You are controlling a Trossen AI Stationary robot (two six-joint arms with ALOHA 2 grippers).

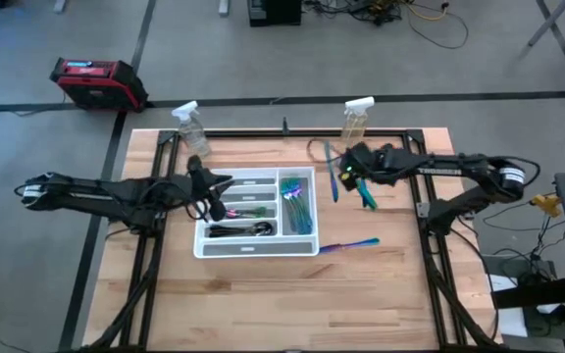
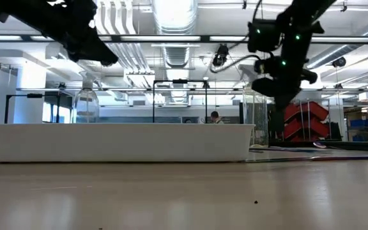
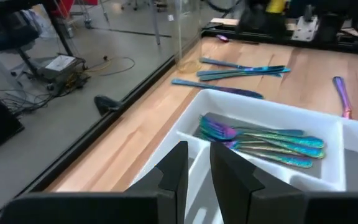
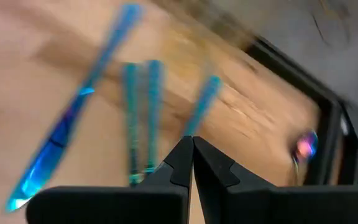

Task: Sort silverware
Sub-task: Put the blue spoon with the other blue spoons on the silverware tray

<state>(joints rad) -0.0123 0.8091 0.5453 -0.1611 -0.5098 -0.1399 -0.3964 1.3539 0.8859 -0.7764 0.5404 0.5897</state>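
Observation:
A white divided tray (image 1: 258,253) lies mid-table. Its compartments hold iridescent silverware (image 1: 297,206) and a few dark pieces (image 1: 243,230). Several loose teal-blue pieces (image 1: 333,176) lie on the wood to the right of the tray's far corner. One more (image 1: 351,244) lies by the tray's near right corner. My left gripper (image 3: 199,168) hovers over the tray's left end, slightly open with nothing between its fingers. My right gripper (image 4: 192,149) is shut and empty. It hangs above the loose pieces (image 4: 142,118), right of the tray.
Two clear spray bottles (image 1: 189,127) (image 1: 357,118) stand along the table's far edge. A black frame rail (image 1: 292,134) borders the wood at the back and sides. Bare wood stretches from the tray to the near edge. A red case (image 1: 96,80) sits on the floor beyond the table.

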